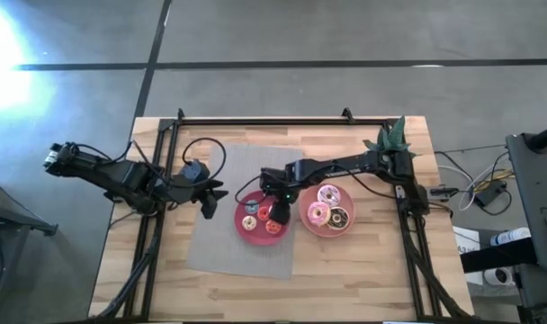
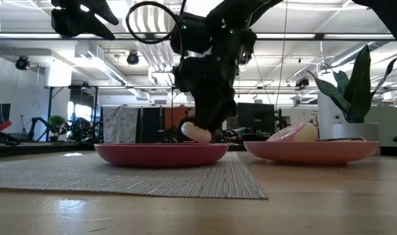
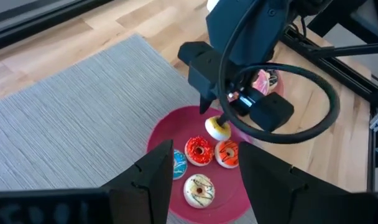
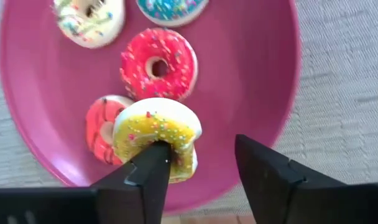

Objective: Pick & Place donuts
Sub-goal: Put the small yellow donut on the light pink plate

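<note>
My right gripper (image 4: 201,155) is open over the left pink plate (image 1: 252,236), pointing down, with a tiny yellow donut (image 4: 156,134) tilted on edge at one finger. The same yellow donut (image 3: 217,129) shows under those fingers in the left wrist view. Lying flat in that plate are a white donut (image 4: 89,18), a blue one (image 4: 170,7), a pink-red one (image 4: 159,62) and an orange-red one (image 4: 105,127). The right plate (image 1: 326,231) holds two pink-frosted donuts (image 1: 328,193) and a chocolate-brown one (image 1: 338,218). My left gripper (image 1: 212,193) hovers open, left of the plates. My right gripper touches the yellow donut only with one fingertip (image 4: 153,163), which covers the donut's lower edge (image 4: 176,163); the other finger stands clear of it. The fingers point down from above. The donut stands tilted on edge; whether it rests on the plate, I cannot tell.
A grey woven mat (image 1: 210,243) lies under the left plate, with bare mat on its left and near sides. A potted plant (image 1: 395,137) stands at the far right corner. A black frame (image 1: 255,120) runs along the table's far edge and sides. Cables loop off the right arm (image 3: 313,106).
</note>
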